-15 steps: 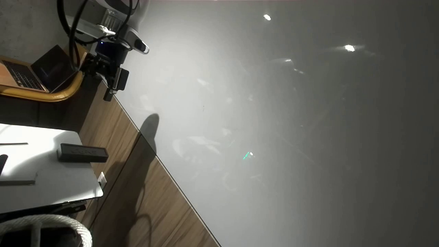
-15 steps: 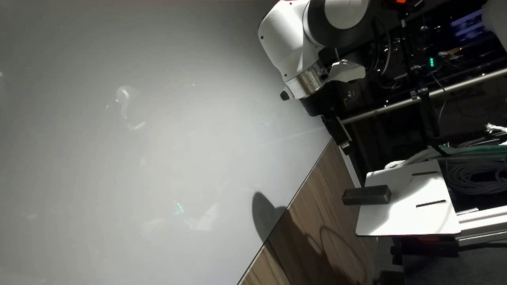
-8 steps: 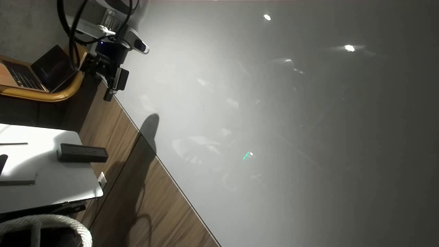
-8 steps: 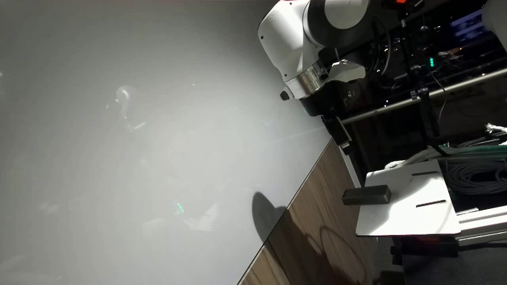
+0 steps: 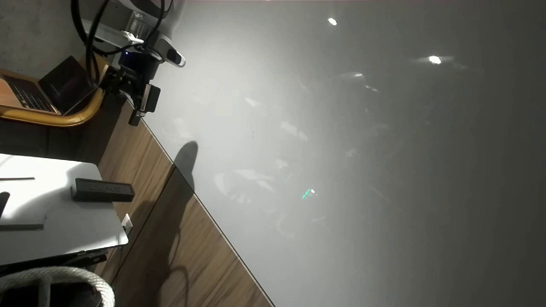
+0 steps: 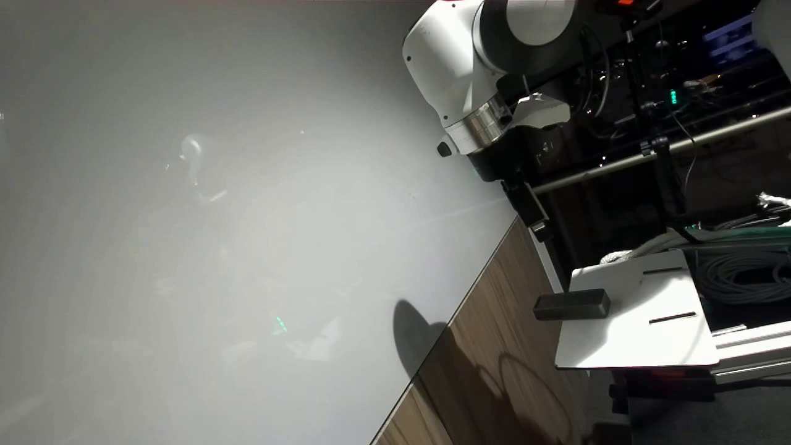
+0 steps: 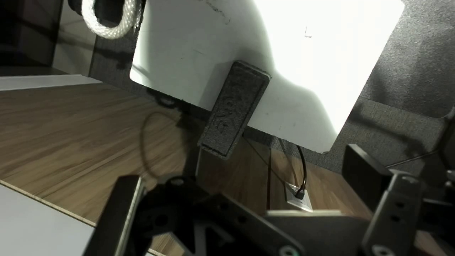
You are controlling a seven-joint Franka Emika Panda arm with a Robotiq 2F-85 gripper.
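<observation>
Eraser [image 7: 233,109] lying on the white stand [image 7: 170,53], ungrasped.
It juts past the near edge; my gripper [image 7: 245,165], spread wide and holding nothing, is apart from it.

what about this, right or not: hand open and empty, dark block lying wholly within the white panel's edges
Not quite: the wrist view shows one end of the dark block jutting past an edge of the white panel. The hand is indeed open and empty.

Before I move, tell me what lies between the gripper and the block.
In an exterior view, only wood panelling shows between the gripper and the block, apparently as background behind both.
</observation>
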